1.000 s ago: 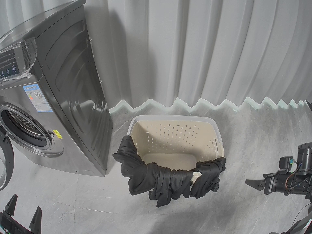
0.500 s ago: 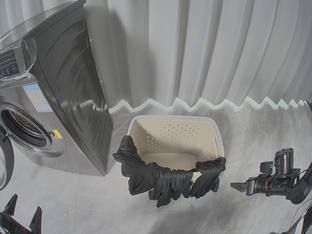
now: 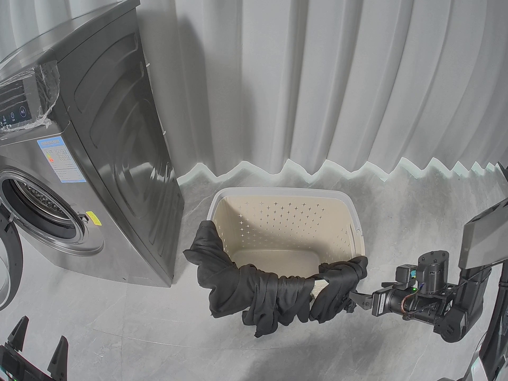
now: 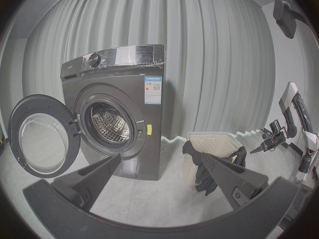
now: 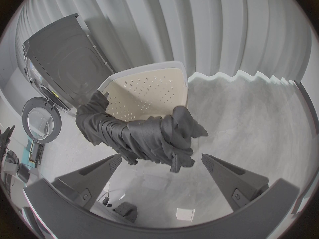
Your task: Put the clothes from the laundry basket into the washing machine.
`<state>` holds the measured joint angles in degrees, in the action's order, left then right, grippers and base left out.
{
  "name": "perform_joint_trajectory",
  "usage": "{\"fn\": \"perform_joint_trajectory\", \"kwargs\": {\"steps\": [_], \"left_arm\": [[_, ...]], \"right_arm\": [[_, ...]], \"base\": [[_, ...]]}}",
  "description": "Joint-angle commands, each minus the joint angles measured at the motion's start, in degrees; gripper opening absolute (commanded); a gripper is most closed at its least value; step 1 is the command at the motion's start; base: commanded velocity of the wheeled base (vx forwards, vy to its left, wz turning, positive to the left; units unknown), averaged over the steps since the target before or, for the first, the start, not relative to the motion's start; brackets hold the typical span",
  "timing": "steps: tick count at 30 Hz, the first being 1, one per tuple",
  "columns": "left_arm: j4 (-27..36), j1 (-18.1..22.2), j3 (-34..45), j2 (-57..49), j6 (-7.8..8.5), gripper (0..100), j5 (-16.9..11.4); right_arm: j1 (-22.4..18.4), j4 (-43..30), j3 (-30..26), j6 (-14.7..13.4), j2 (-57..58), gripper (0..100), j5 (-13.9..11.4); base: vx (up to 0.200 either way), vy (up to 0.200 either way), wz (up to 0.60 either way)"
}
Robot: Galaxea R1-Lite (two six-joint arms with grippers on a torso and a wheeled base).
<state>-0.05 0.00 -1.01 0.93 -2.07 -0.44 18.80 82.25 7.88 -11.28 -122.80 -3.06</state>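
Grey floor. Black clothes hang over laundry basket rim, easy side grab. Right claw spread, at fabric end. Left claw spread, low. Washing machine door open.

Backdrop: white curtain, floor-length, hung in deep vertical folds across the whole rear. Floor: pale grey marble-look slabs, glossy, with faint seams. Lighting: bright glow along the curtain's scalloped hem; soft, even light elsewhere.
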Motion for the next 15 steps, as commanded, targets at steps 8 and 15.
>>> {"fn": "perform_joint_trajectory", "kwargs": {"steps": [8,15], "left_arm": [[-0.04,0.00,0.92,-0.93,0.05,100,-0.09],[-0.04,0.00,0.92,-0.93,-0.04,100,0.00]], "right_arm": [[1.33,3.97,1.44,-0.15,-6.75,100,0.07],[4.32,5.11,2.67,-0.85,-6.67,100,-1.25]], "base": [[0.000,0.000,0.00],[0.000,0.000,0.00]]}}
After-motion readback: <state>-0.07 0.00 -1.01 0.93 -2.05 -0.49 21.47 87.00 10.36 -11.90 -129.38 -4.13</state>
